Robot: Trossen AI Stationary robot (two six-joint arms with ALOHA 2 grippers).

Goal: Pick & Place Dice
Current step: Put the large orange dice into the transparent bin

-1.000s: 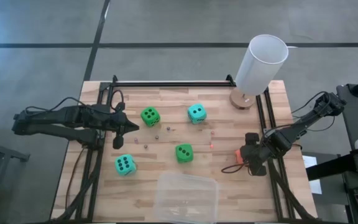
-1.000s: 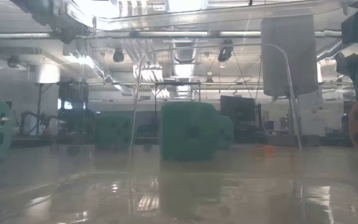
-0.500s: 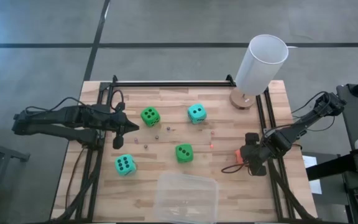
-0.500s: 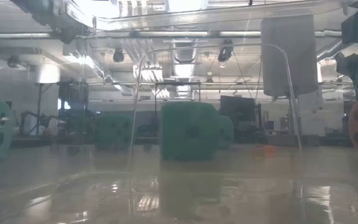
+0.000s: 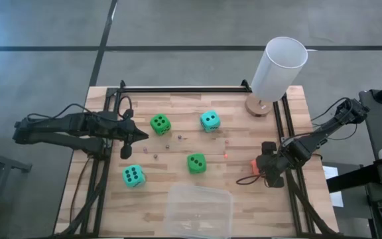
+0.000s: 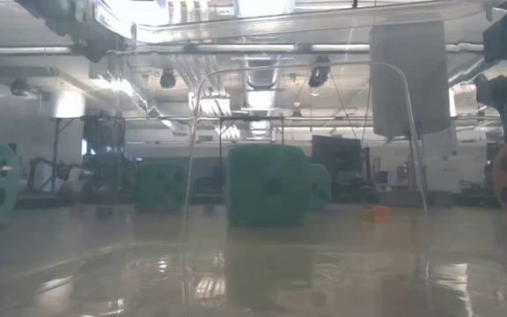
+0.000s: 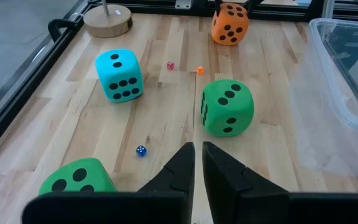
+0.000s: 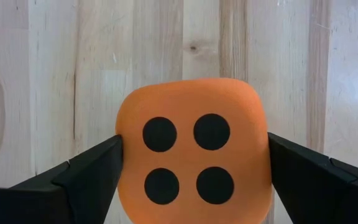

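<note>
The right tool (image 8: 191,180) straddles the soft orange-red die (image 8: 194,165), fingers touching its sides; the left tool (image 7: 197,162) is closed, empty. All five dice remain on the wooden worktop (image 5: 237,136); the clear plastic bin (image 5: 199,211) holds none.

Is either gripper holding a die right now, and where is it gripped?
The right gripper has its fingers against two opposite sides of the orange die; a firm grip cannot be told. The left gripper is shut on nothing.

5 dice (image 5: 160,123) scattered across tabletop
</note>
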